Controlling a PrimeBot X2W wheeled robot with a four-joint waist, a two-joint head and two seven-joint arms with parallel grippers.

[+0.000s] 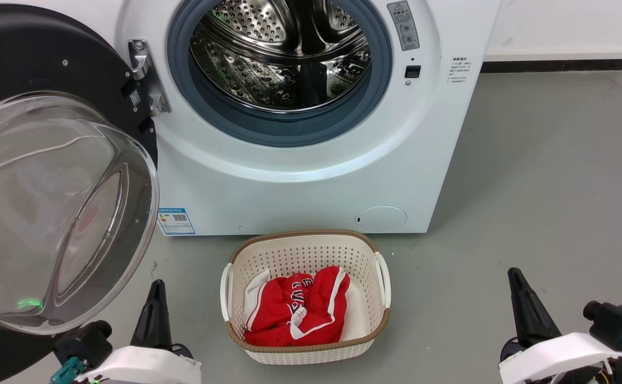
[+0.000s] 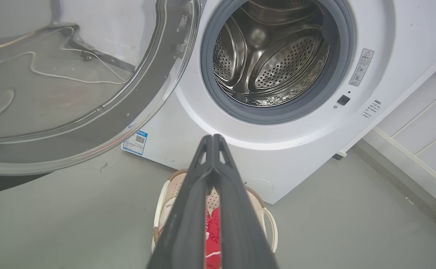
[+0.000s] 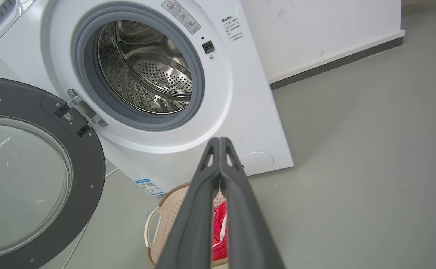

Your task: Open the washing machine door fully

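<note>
Basket (image 1: 303,253) before washing machine (image 1: 289,186); garment (image 1: 295,309) in basket; door (image 1: 49,176) left of machine.

A grey warning label (image 1: 403,25) on the washing machine (image 1: 289,186), beside its drum opening, is showing a red triangle sign; its small print is blurring. Lines of black print (image 1: 458,70) right of it are running too fine to read. A blue sticker (image 1: 176,221) at the lower left corner is carrying a QR code. White letters on the red garment (image 1: 289,314) are lying folded, unreadable.

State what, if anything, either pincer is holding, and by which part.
Nothing is held. The left pincer and the right pincer are both shut on empty air, clear of the washing machine door.
</note>
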